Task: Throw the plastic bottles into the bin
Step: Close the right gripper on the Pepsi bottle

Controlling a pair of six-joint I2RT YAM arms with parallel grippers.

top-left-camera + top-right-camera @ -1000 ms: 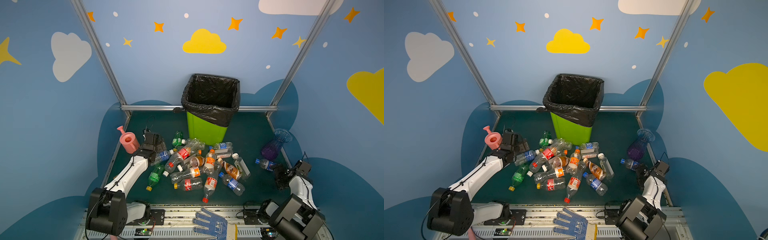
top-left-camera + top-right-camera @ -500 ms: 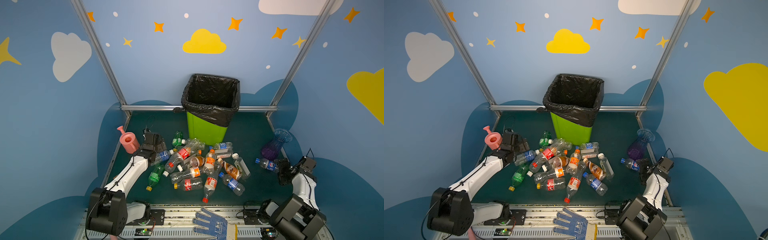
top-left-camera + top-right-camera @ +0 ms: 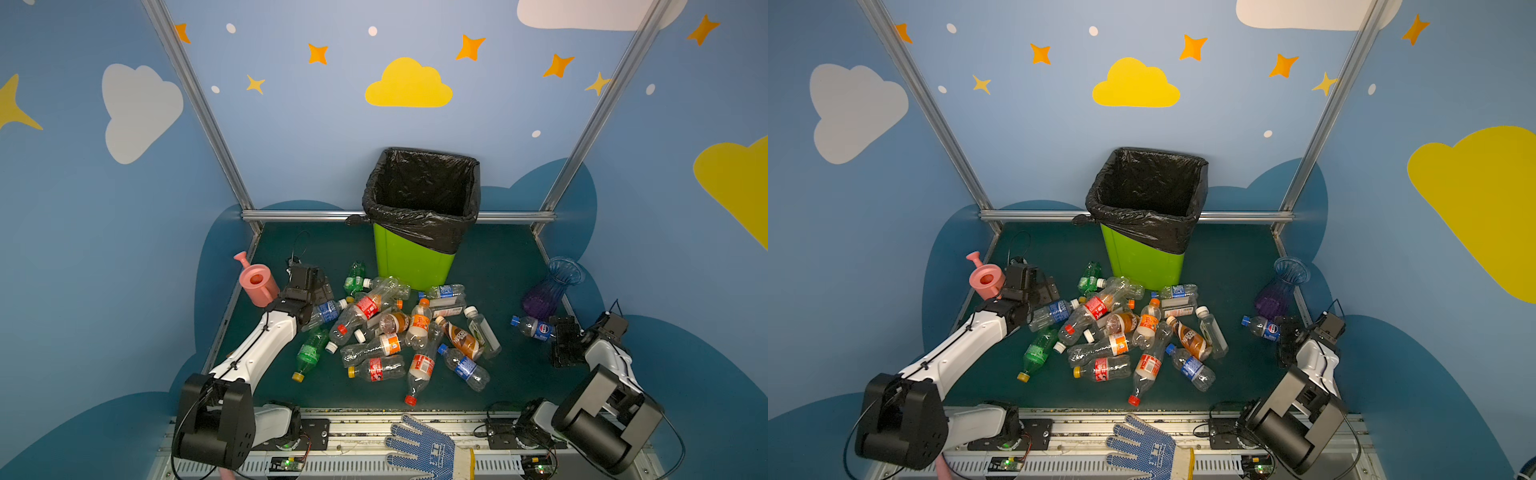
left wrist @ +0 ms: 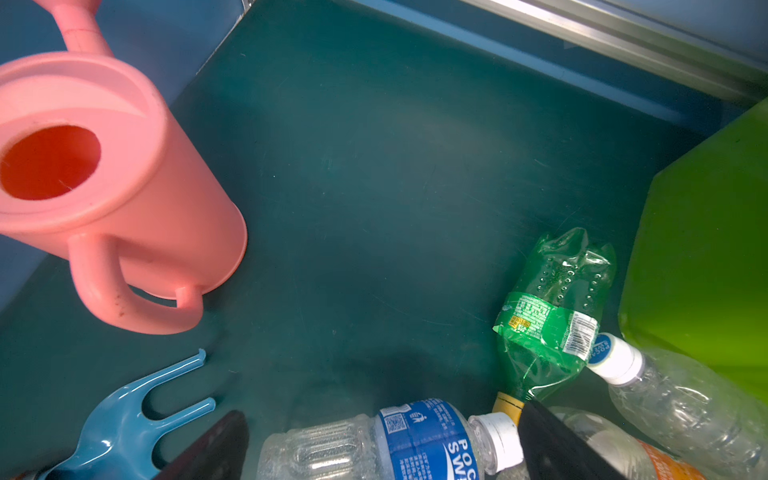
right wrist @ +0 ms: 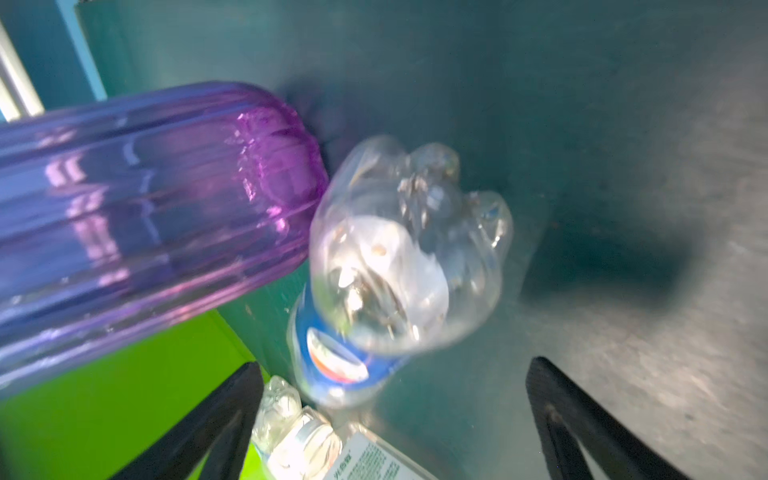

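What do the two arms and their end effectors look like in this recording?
Both arms match: the left arm and right arm have a glossy white forearm shell between bulky black joint housings, with a thin black cable looping above the wrist. The left end effector and right end effector are all black, with flat tapered fingers. No markings are legible.

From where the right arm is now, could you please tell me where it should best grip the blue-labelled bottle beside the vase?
I would grip the bottle across its labelled middle, coming down from above with the open right gripper: it lies on its side, base toward the gripper, and the vase crowds one flank.
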